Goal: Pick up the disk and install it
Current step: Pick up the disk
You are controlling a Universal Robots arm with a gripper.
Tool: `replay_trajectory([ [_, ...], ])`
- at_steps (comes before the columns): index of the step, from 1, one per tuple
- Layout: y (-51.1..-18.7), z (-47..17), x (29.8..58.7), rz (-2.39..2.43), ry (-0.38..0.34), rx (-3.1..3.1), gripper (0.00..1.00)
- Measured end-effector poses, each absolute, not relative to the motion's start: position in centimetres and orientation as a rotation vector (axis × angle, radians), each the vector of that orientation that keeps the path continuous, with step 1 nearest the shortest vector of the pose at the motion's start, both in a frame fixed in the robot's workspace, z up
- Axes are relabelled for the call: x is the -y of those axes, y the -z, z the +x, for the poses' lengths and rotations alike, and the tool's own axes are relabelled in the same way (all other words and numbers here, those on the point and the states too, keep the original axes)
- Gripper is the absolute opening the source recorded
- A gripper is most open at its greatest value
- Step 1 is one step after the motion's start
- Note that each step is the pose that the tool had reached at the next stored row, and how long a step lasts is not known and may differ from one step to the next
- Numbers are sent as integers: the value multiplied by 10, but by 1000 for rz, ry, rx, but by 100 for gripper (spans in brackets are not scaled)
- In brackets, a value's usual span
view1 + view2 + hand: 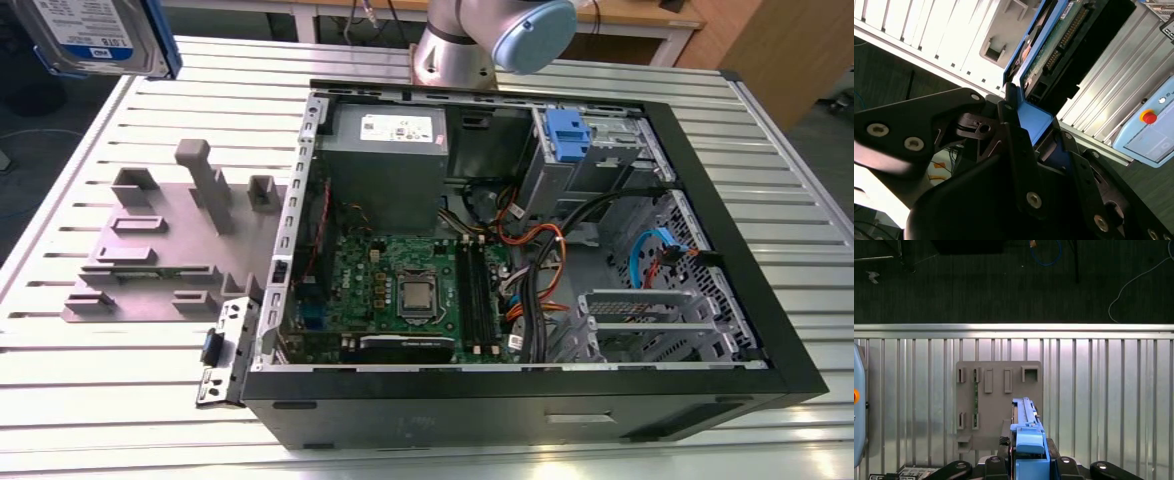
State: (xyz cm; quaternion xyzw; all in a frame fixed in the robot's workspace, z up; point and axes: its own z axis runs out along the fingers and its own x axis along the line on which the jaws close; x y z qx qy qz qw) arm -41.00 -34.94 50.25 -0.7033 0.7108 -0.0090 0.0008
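The disk (pixel 94 35), a silver drive with a white-and-blue label in a blue caddy, hangs high at the exterior view's upper left, above the slatted table. In both wrist views my gripper (pixel 1036 125) (pixel 1029 457) is shut on the disk's blue caddy (pixel 1036 117) (pixel 1029 440), holding it on edge. The drive's green circuit board and connector (pixel 1056 42) face sideways. Below the held disk lies the grey fixture plate (pixel 999 400). The open computer case (pixel 534 250) stands well to the exterior view's right of the disk.
The grey fixture plate (pixel 174 240) with upright posts lies beside the case. Inside the case are a grey power-supply box (pixel 387 140), a motherboard (pixel 400 290), cables and a drive bay with a blue caddy (pixel 567 135). A pendant with a red button (pixel 1149 117) rests on the table.
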Motion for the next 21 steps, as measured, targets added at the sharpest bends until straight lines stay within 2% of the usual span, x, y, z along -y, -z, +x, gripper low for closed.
replay_trajectory([
  [21,-502,-401,362,-2208,28,-2232,36],
])
